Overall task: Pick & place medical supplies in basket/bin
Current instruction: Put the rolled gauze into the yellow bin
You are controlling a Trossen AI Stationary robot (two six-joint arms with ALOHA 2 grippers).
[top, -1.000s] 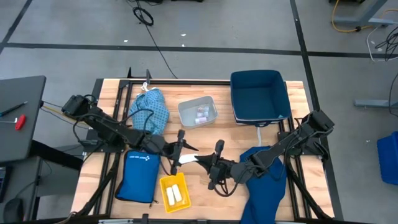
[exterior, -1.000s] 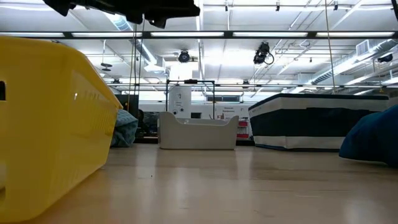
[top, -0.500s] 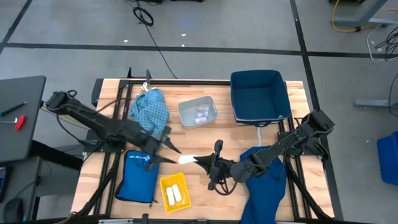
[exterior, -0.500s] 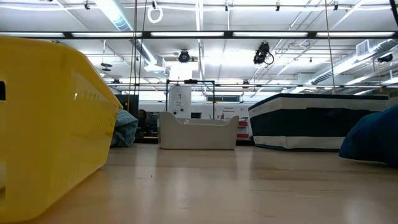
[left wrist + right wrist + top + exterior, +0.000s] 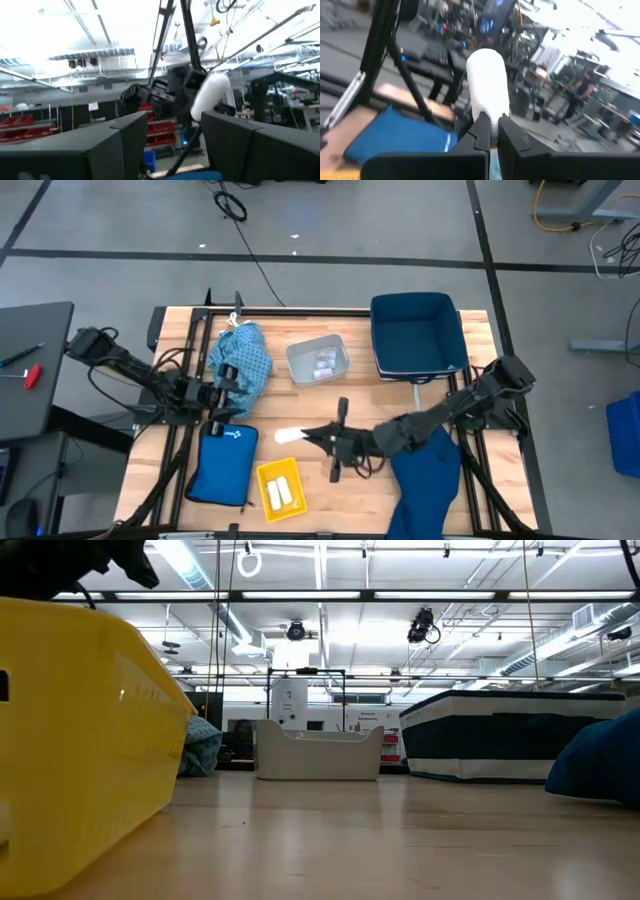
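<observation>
Above yellow bin (image 5: pixel 279 489), white roll (image 5: pixel 289 436) pinched betw right fingers (image 5: pixel 481 129).

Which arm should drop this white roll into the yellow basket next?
The left, after the right hands the roll over to it. The right hand is already shut on the white roll, just above the yellow basket in the high view. The left hand holds nothing and sits over by the light blue patterned cloth.

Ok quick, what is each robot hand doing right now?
Left gripper: open, holding nothing, above the blue pouch.
Right gripper: closed on a white roll, near the yellow bin.
</observation>
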